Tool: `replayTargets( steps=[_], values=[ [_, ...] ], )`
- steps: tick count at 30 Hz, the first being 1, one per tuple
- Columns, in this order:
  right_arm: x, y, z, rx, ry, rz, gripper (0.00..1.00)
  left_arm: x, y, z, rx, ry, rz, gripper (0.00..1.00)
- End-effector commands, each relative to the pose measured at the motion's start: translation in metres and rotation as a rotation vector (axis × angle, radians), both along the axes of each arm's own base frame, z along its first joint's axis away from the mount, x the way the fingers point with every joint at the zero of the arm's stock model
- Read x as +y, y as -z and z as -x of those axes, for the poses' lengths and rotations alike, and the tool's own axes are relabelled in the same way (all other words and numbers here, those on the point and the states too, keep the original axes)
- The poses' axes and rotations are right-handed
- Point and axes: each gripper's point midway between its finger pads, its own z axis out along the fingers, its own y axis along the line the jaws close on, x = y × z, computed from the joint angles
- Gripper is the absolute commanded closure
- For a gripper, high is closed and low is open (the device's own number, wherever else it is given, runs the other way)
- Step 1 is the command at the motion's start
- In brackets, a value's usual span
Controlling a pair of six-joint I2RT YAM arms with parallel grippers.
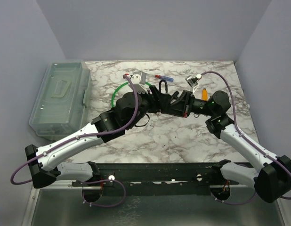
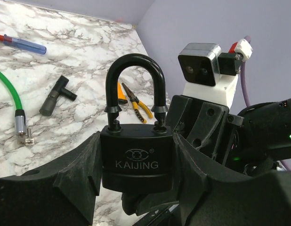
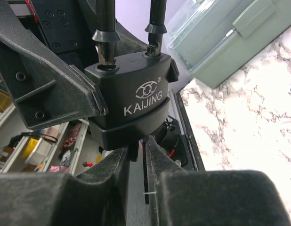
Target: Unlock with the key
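Arms reach inward from both sides and meet above the middle of the white marble-patterned bench. The left arm stretches diagonally up and to the right. The left gripper is clamped on the body of the black KAIJING padlock, which is held clear of the bench, shackle upright with both legs down in the body. The right arm bends at the elbow and points left. The right gripper sits beneath the padlock, its fingers drawn nearly together on a small dark key at the lock's underside, mostly hidden.
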Motion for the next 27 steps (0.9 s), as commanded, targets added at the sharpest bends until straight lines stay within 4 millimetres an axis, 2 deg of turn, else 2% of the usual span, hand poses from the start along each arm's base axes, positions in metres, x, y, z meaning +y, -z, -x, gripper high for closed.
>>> replayTargets(
  steps=[1,8,13,17,20,27],
  values=[
    [-0.006,-0.02,-0.034,-0.106,0.181,0.001,0.74,-0.045,0.047,0.081,0.178,0.319,-0.048,1.0],
    [-0.019,0.013,-0.023,-0.134,0.22,0.149,0.42,-0.039,0.071,0.056,0.242,0.156,-0.092,1.0],
    [-0.029,0.02,-0.01,-0.177,0.234,0.19,0.29,-0.036,0.083,0.04,0.298,0.08,-0.091,1.0],
    [-0.034,0.03,-0.01,-0.172,0.262,0.222,0.25,-0.037,0.091,0.033,0.332,0.055,-0.086,1.0],
    [-0.04,0.036,-0.018,-0.14,0.335,0.226,0.23,-0.038,0.095,0.031,0.356,0.038,-0.072,1.0],
    [-0.053,0.046,-0.038,-0.03,0.514,0.127,0.26,-0.034,0.105,0.021,0.421,-0.069,-0.017,1.0]
  ],
)
